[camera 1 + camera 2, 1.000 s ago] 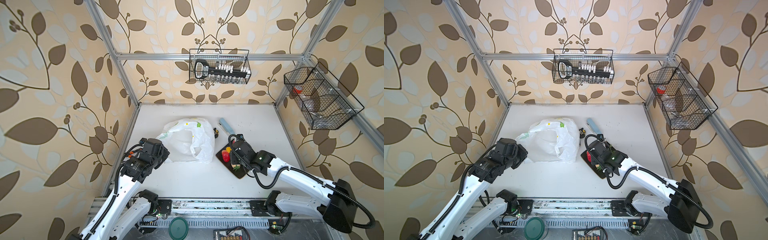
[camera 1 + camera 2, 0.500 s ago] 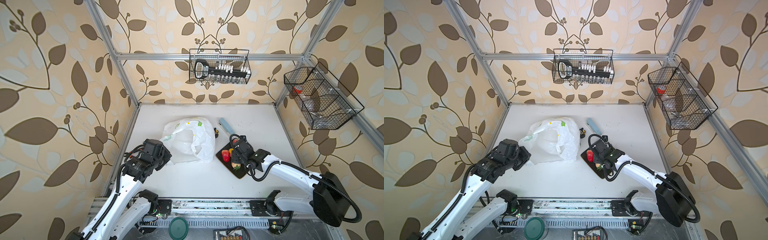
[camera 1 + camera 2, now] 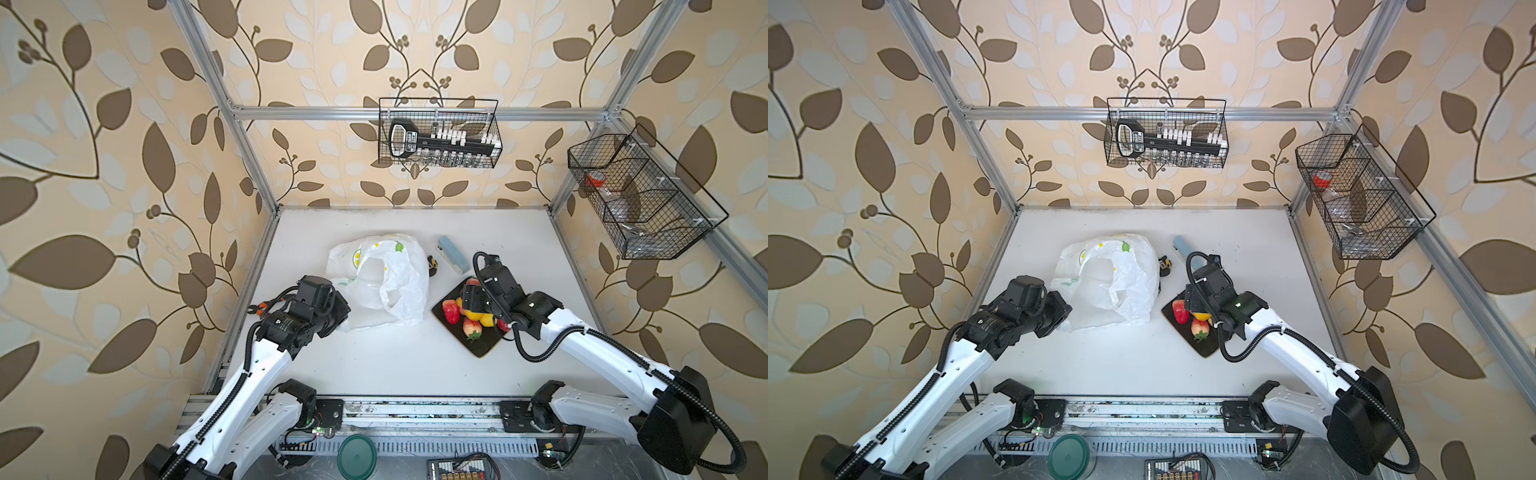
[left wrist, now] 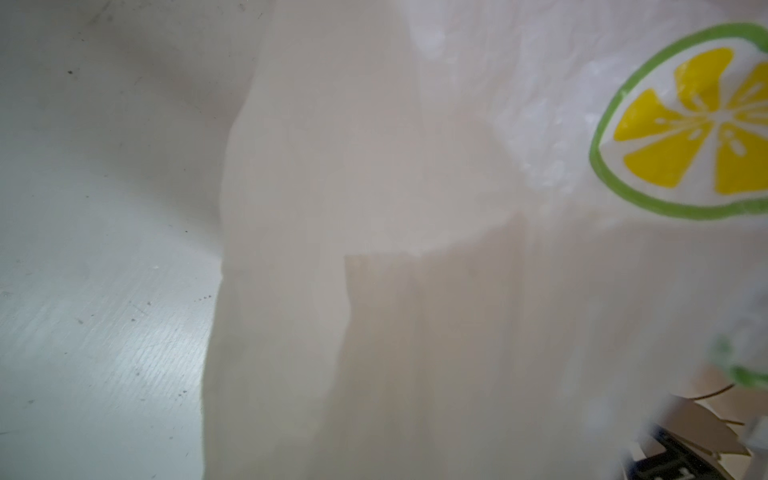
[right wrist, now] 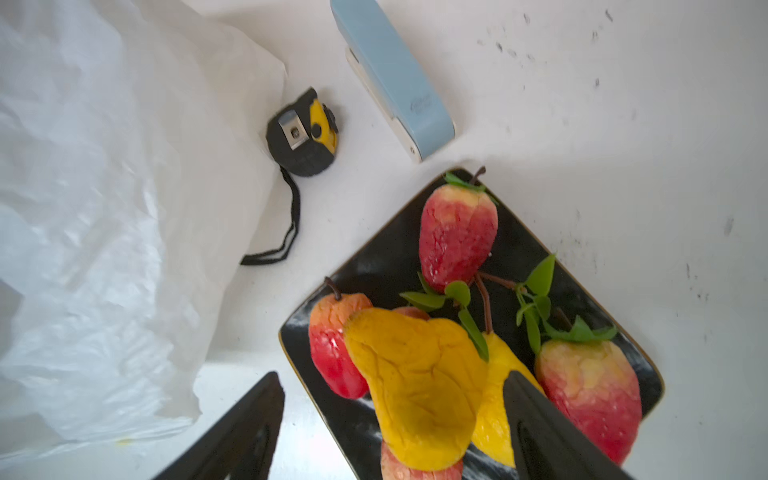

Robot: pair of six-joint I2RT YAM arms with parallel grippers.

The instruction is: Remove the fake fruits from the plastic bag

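The fake fruits [image 3: 467,318] lie heaped on the dark square board [image 5: 374,257], out of the plastic bag [image 3: 390,282]. We count four strawberries [image 5: 457,232], a second yellow fruit [image 5: 496,374] and, on top of them, the yellow-orange pear [image 5: 415,382]. The right gripper [image 5: 392,377] hangs over the pile with its fingers [image 5: 245,428] spread wide, grasping nothing. The pear sits between them: one finger is clear of it over the desk [image 3: 395,365], the other is close against the yellow fruits.

The bag lies slack just beside the board. We see no coloured shape through its film, so we judge it emptied, though its folds could hide something. The left gripper [image 3: 337,312] meets the bag's near corner. Film covers the left wrist view and hides its fingers, but they are clenched, and we judge them closed on the bag.

The pear worries us most. It is perched on rounded, glossy fruit, so a brush from the nearer finger as the arm lifts away could roll it off the board. A tug from the left arm could also drag the bag across the tape measure [image 5: 303,133], which lies against its edge. It could equally sweep the hem into the board and scatter the heap.
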